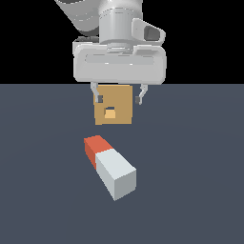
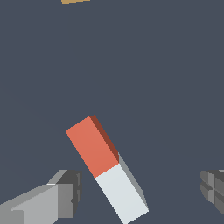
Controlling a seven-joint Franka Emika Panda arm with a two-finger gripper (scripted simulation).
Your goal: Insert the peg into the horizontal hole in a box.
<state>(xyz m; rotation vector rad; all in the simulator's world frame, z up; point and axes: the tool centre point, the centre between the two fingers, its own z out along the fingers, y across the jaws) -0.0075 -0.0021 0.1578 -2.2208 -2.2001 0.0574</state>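
The gripper (image 1: 119, 99) hangs above the dark grey floor (image 1: 190, 190) with its two fingers spread wide and nothing between them. In the exterior view the short dark fingertips (image 1: 99, 98) show just under the pale grey hand body, one on each side of the upper part of the tan box (image 1: 113, 106), which stands farther back on the floor. The overlap comes from the line of sight; whether the fingers are anywhere close to the box cannot be told from that view alone.

The hole (image 1: 110, 114), a small square opening with a lighter tan inside, sits low and a little left of centre on the box face turned toward the exterior camera.

The peg (image 1: 110, 166) lies flat on the floor, below the gripper and nearer the exterior camera than the fingers, well apart from the box. Its orange-red end points toward the box, and its equally long white part reaches away from it, angled toward the exterior view's right.

In the wrist view the peg (image 2: 106, 167) lies slantwise between the two fingers (image 2: 65, 194), touching neither; the gap to each finger is plain, and the jaws stand far wider than the bar. A thin sliver of the box (image 2: 75, 1) shows at the frame's edge, far beyond the orange-red end.
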